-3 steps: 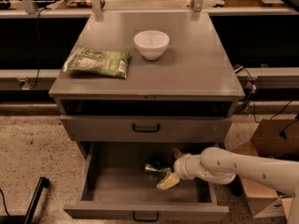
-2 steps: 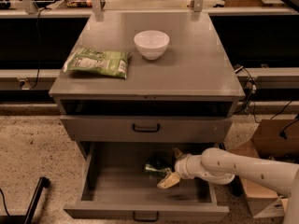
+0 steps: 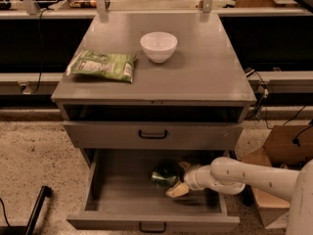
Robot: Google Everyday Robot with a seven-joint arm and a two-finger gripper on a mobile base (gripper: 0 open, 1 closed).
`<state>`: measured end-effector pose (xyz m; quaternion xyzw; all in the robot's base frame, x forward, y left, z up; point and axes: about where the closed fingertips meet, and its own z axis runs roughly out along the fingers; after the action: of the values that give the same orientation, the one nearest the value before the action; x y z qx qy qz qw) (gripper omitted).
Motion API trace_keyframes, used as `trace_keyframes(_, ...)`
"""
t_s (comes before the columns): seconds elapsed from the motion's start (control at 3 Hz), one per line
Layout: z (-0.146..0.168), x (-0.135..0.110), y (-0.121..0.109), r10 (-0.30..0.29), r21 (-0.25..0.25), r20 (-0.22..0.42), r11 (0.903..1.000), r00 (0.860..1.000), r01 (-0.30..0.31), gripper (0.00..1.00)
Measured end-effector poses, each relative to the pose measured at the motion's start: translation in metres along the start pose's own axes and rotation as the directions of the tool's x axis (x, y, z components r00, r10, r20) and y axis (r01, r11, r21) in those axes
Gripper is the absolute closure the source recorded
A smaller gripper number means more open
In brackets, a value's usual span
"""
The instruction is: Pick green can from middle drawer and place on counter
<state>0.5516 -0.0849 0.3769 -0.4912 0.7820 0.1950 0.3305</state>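
- Standing on the speckled floor: grey cabinet with the flat counter (image 3: 205, 67) on top, carrying a bag and a bowl.
- Middle drawer (image 3: 122, 199) is pulled out, under the upper drawer (image 3: 107, 133), which is closed.
- White arm (image 3: 254, 175) comes in from the right and reaches into the open drawer.
- Cardboard box (image 3: 281, 148) sits on the floor right of the cabinet, behind the arm.
- Snack bag (image 3: 101, 65), green-white, lies flat on the counter's left half.
- White bowl (image 3: 158, 46) is upright near counter centre, just right of the bag, not touching.
- Gripper (image 3: 177, 179) is low inside the drawer, right of centre, fingers (image 3: 177, 190) spread apart, not clamped.
- Green can (image 3: 163, 176) lies on its side on the drawer floor, near centre, at the fingertips; contact unclear.
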Motion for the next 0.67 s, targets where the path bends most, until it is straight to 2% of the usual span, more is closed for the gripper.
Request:
trace_keyframes(0.33,0.0036,0.0026,0.0018,0.031,-0.036,0.040,0.9989,0.999,-0.030,0.41)
trace_keyframes(0.67,0.0064,-0.0048,-0.0003,0.081,-0.096,0.177,0.9932,0.981,-0.065,0.64)
